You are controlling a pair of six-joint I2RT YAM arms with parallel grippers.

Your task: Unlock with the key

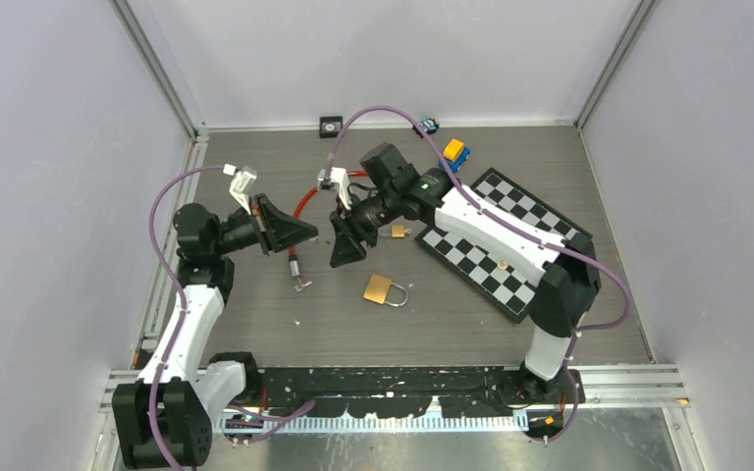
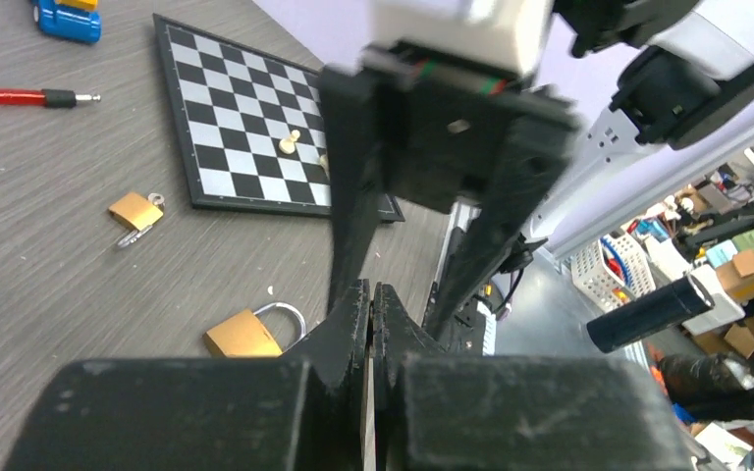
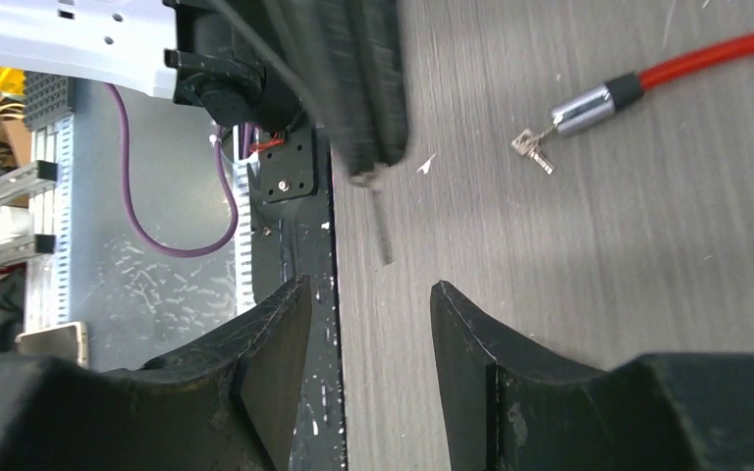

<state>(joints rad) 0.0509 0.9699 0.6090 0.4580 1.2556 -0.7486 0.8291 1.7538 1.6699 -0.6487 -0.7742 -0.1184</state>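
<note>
My left gripper is shut on a thin metal key; only a pale sliver of it shows between the jaws. In the right wrist view that key sticks out of the left fingers toward my right gripper. The right gripper is open with nothing between its jaws. From above, the left gripper and right gripper meet tip to tip over the table's middle. A brass padlock lies flat just right of them, its shackle shut; it also appears in the left wrist view as the padlock.
A smaller brass padlock with keys lies near the chessboard. A red cable ends in a metal plug with a small key. A blue and yellow toy sits at the back. Walls enclose three sides.
</note>
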